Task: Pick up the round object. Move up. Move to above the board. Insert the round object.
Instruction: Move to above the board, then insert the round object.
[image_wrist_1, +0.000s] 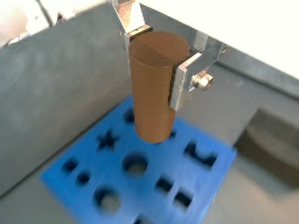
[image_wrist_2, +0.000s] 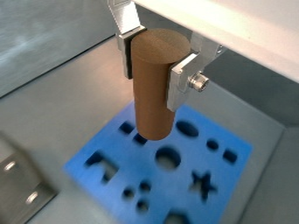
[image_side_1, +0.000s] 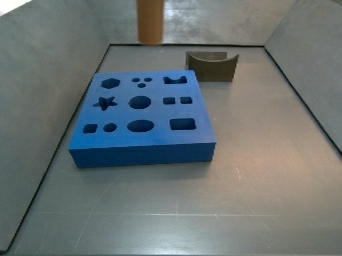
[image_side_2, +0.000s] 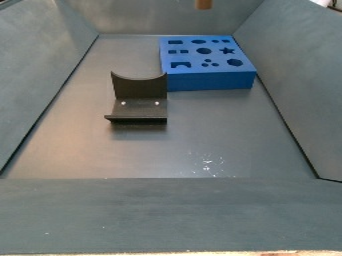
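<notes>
My gripper (image_wrist_1: 160, 68) is shut on the round object (image_wrist_1: 152, 87), a tall brown-orange cylinder peg held upright high above the board (image_wrist_1: 82, 171). The silver fingers (image_wrist_2: 183, 80) clamp the peg's upper end in both wrist views, where the peg (image_wrist_2: 156, 87) hangs over the blue board (image_wrist_2: 117, 144) with its shaped holes. In a side view only the peg's lower end (image_side_1: 150, 22) shows at the top edge, above the far side of the board (image_side_1: 140, 145). In the other side view a sliver of the peg (image_side_2: 205, 4) shows above the board (image_side_2: 207, 75); the gripper is out of frame.
The dark fixture (image_side_1: 213, 64) stands on the grey floor beyond the board's far right corner; it also shows in a side view (image_side_2: 136, 98) and in a wrist view (image_wrist_1: 271, 140). Grey walls enclose the floor on the sides.
</notes>
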